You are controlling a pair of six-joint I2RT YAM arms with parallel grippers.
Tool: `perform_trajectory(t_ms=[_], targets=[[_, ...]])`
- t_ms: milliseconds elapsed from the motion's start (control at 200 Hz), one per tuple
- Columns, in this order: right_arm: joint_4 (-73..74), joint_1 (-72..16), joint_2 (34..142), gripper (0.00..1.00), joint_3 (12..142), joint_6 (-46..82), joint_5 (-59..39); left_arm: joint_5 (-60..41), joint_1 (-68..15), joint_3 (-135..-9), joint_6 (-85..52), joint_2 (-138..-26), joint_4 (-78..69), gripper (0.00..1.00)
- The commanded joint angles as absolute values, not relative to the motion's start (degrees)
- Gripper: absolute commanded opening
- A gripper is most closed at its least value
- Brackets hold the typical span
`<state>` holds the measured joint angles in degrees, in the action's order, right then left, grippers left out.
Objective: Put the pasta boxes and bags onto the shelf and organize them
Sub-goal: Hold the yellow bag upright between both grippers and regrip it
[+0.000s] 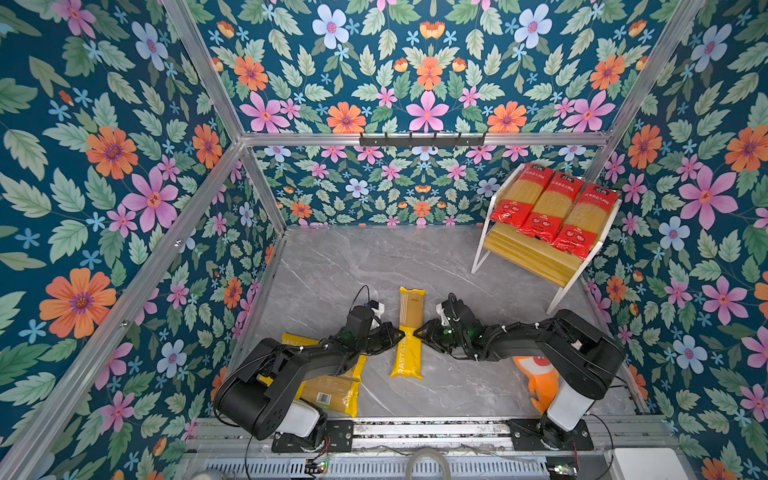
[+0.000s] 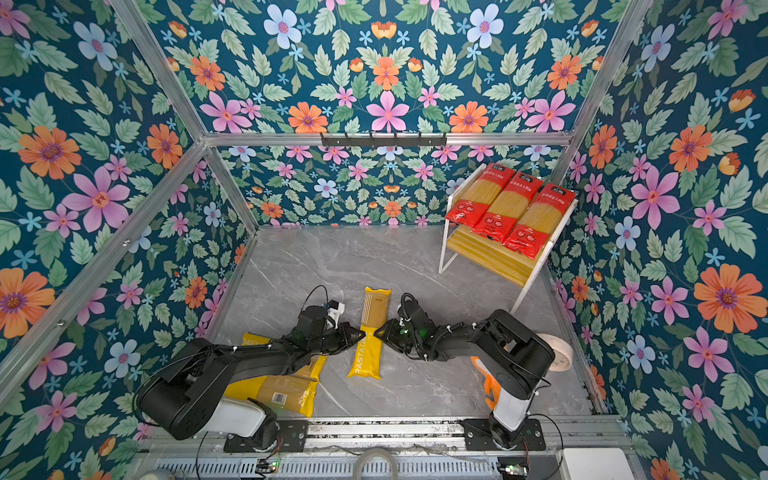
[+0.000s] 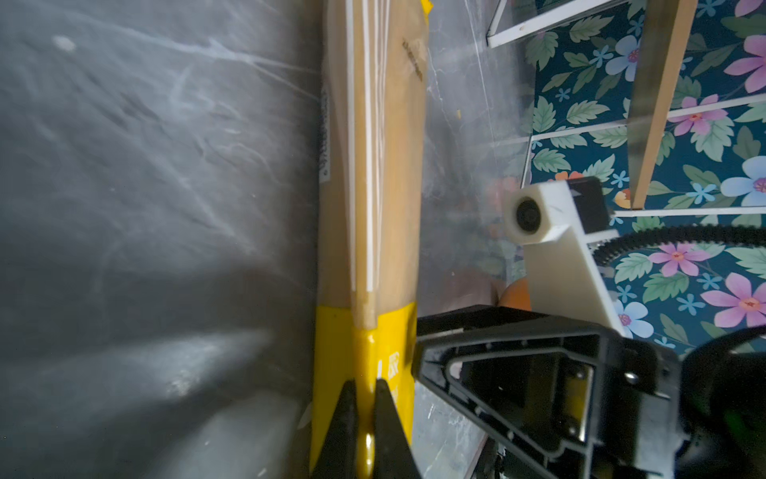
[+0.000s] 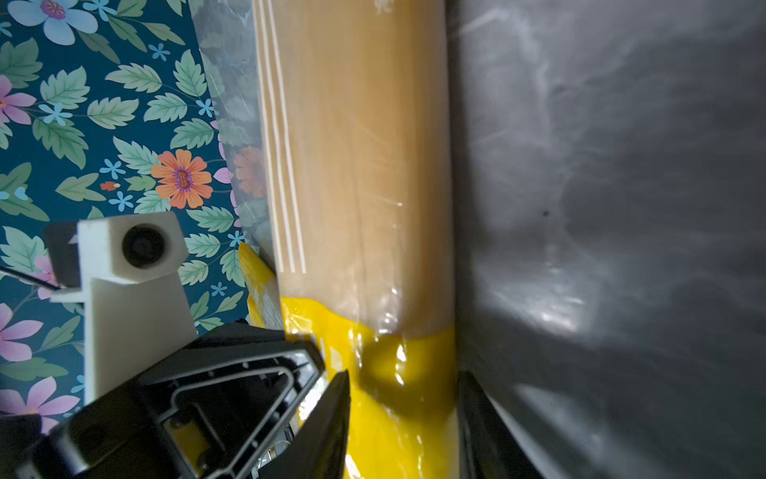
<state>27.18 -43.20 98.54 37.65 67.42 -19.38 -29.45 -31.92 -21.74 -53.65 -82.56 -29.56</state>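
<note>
A yellow PASTATIME pack (image 1: 409,332) lies lengthwise mid-table in both top views (image 2: 370,332). My left gripper (image 1: 400,333) meets it from the left. In the left wrist view this gripper (image 3: 365,383) is shut, pinching a ridge of the pack's yellow film (image 3: 331,352). My right gripper (image 1: 418,332) meets the pack from the right. In the right wrist view its jaws (image 4: 404,379) stand apart, straddling the pack's yellow end (image 4: 398,414). Two more yellow packs (image 1: 332,390) lie partly under the left arm. Three red packs (image 1: 552,203) rest on the shelf's (image 1: 536,259) upper tier.
An orange plush shark (image 1: 540,374) lies under the right arm near the table's front. A white round thing (image 2: 559,353) sits by the right wall. A black hook rail (image 1: 422,139) hangs on the back wall. The shelf's lower wooden board holds nothing.
</note>
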Motion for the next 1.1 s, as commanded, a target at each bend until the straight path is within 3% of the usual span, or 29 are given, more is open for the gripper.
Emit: perform_trajectory(t_ms=[0, 330, 565, 955, 1095], targets=[[25.6, -42.5, 96.9, 0.46, 36.7, 68.2, -19.0, -29.8, -31.9, -22.4, -54.2, -82.1, -33.0, 0.05], [22.7, -42.4, 95.5, 0.48, 36.0, 67.8, -17.7, -28.3, -32.2, -23.0, -56.8, -80.3, -33.5, 0.04], [20.1, -41.1, 88.1, 0.49, 32.9, 66.8, -16.3, -26.2, -33.5, -22.8, -58.4, -79.6, -35.3, 0.03], [4.3, -41.2, 78.4, 0.49, 34.2, 61.0, -11.3, -22.0, -39.2, -22.7, -59.4, -84.1, -39.9, 0.02], [1.9, -41.6, 76.2, 0.49, 33.5, 59.9, -9.8, -21.3, -39.7, -21.7, -58.5, -83.2, -38.9, 0.05]])
